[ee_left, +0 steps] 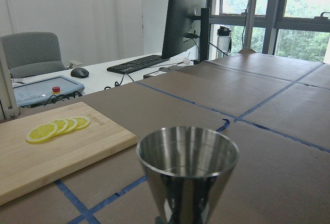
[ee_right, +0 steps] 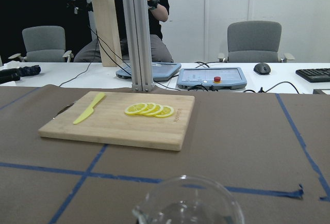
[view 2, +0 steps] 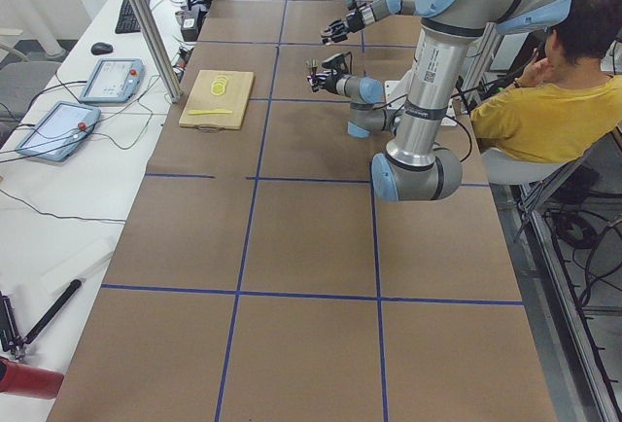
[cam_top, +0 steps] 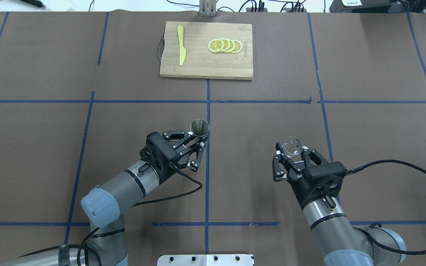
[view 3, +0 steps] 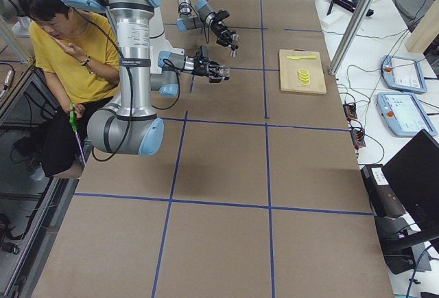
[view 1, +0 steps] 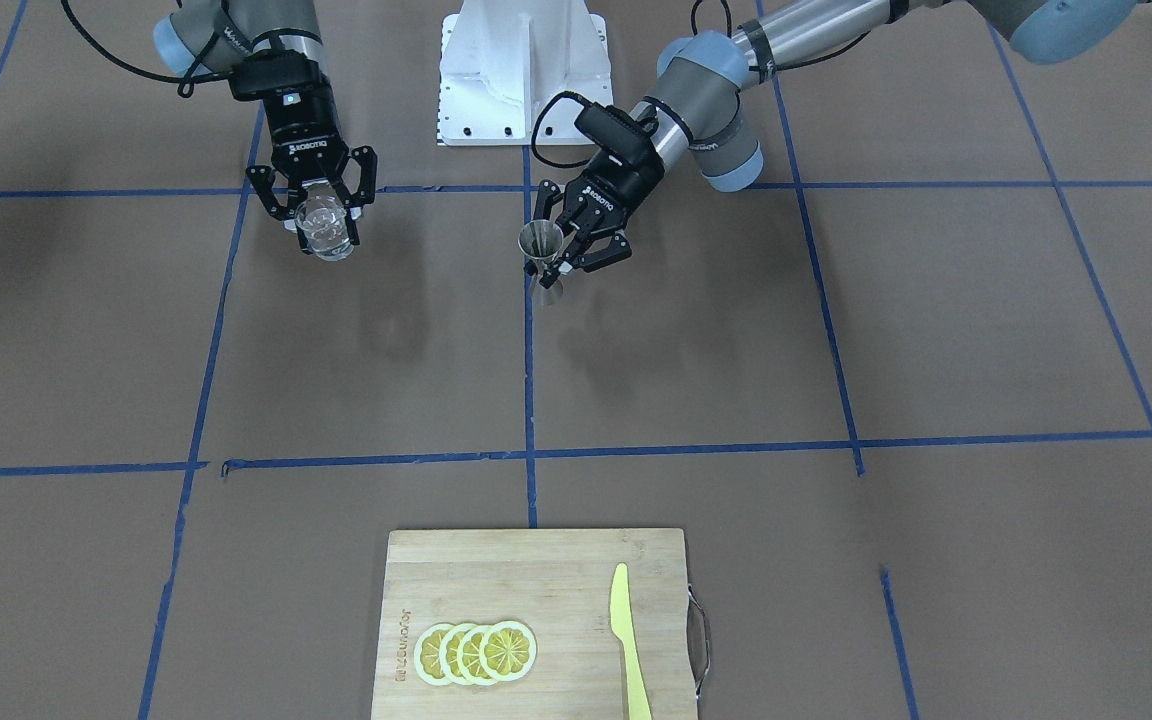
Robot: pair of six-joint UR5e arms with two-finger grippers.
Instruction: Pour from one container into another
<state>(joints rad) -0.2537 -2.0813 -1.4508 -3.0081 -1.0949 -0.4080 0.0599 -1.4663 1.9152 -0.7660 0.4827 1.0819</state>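
My left gripper (cam_top: 197, 143) is shut on the narrow waist of the steel jigger (cam_top: 200, 128), which it holds upright above the table near the centre tape line. The left wrist view looks into the jigger's open top cone (ee_left: 188, 168). My right gripper (cam_top: 293, 150) is shut on the small clear glass cup (cam_top: 293, 145), held off the table with its mouth up. The right wrist view shows only the cup's rim (ee_right: 188, 203) at the bottom edge. In the front-facing view the jigger (view 1: 542, 256) and the cup (view 1: 324, 228) hang well apart, each casting a shadow on the paper.
A wooden cutting board (cam_top: 205, 70) lies at the far middle of the table, carrying lemon slices (cam_top: 225, 45) and a yellow plastic knife (cam_top: 181, 46). The white robot base plate (view 1: 521, 70) sits between the arms. A seated person (view 2: 544, 101) is behind the robot.
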